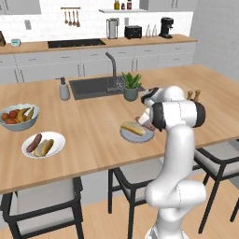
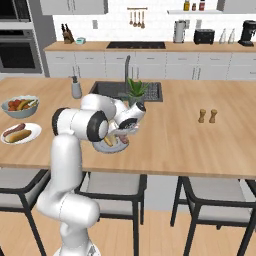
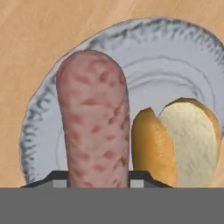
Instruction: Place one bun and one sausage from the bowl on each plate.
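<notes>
My gripper (image 3: 92, 181) is shut on a reddish-brown sausage (image 3: 94, 118), which hangs just over the grey plate (image 3: 39, 131) near the island's front edge. One split bun (image 3: 175, 140) lies on that plate beside the sausage. From the base views, the gripper (image 1: 145, 122) (image 2: 122, 136) hovers low at the grey plate (image 1: 135, 137) (image 2: 102, 149), where the bun (image 1: 133, 128) rests. The white plate (image 1: 58, 140) (image 2: 32, 129) at the left carries another sausage (image 1: 33, 142) and another bun (image 1: 44, 147). The bowl is in view behind it.
A pale fruit bowl (image 1: 18, 116) stands behind the white plate. Sink (image 1: 93, 86), potted plant (image 1: 131, 86) and soap dispenser (image 1: 64, 89) sit further back. Two shakers (image 2: 207, 116) stand to the right. Chairs (image 1: 42, 200) line the near edge.
</notes>
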